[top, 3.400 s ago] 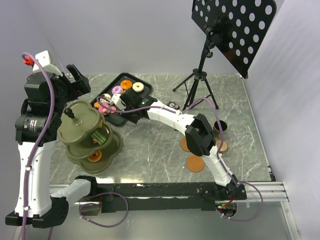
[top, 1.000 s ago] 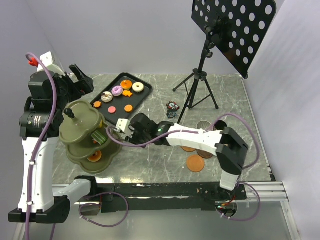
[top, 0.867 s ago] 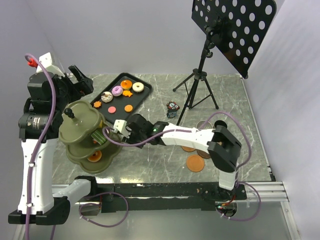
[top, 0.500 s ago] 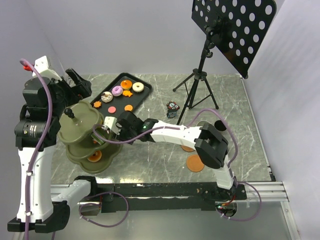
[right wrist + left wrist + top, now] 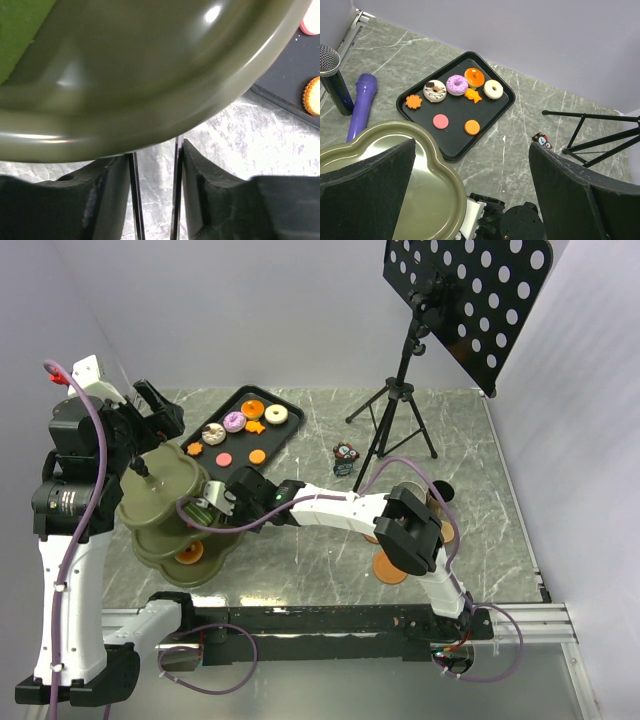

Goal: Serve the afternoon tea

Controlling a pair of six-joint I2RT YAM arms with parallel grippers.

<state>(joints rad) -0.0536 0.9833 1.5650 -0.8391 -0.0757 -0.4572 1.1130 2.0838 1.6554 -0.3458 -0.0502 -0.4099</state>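
Several toy donuts and pastries lie on the black tray, among them a purple donut, an orange donut and a pink disc. My right gripper is partly open. It is pushed in under the upper plate of the olive tiered stand, and that plate hides the fingertips. A green pastry and an orange one lie on the lower tiers. My left gripper is open and empty, high above the stand. A brown saucer lies at the right.
A music stand on a tripod is at the back right. A dark microphone and a purple tube lie left of the tray. A small black and red item lies near the tripod. A dark cup sits behind my right arm.
My right arm has swung from the tray toward the tiered stand and now reaches under its upper plate. My left arm has shifted a little.
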